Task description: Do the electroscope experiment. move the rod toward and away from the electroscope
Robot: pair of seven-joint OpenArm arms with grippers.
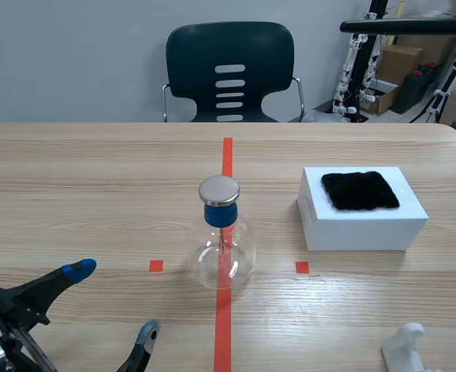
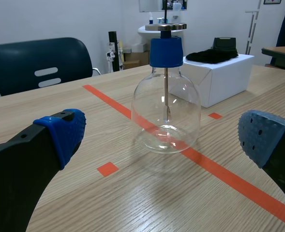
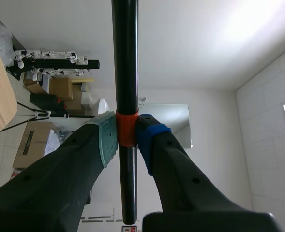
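Observation:
The electroscope (image 1: 223,242) is a clear glass flask with a blue stopper and a round metal disc (image 1: 218,189) on top, standing on the red centre line. In the left wrist view the electroscope (image 2: 165,113) stands just ahead of my open left gripper (image 2: 162,137), between the lines of its fingers. My left gripper (image 1: 113,302) sits low at the near left. A black rod (image 3: 125,58) with an orange band is pinched in my right gripper (image 3: 127,140). The black rod (image 1: 406,25) lies level, high at the far right.
A white box (image 1: 363,225) with a black cloth (image 1: 360,191) on top stands right of the flask. A white stand (image 1: 406,349) sits at the near right edge. A dark chair (image 1: 229,71) is behind the table's far edge.

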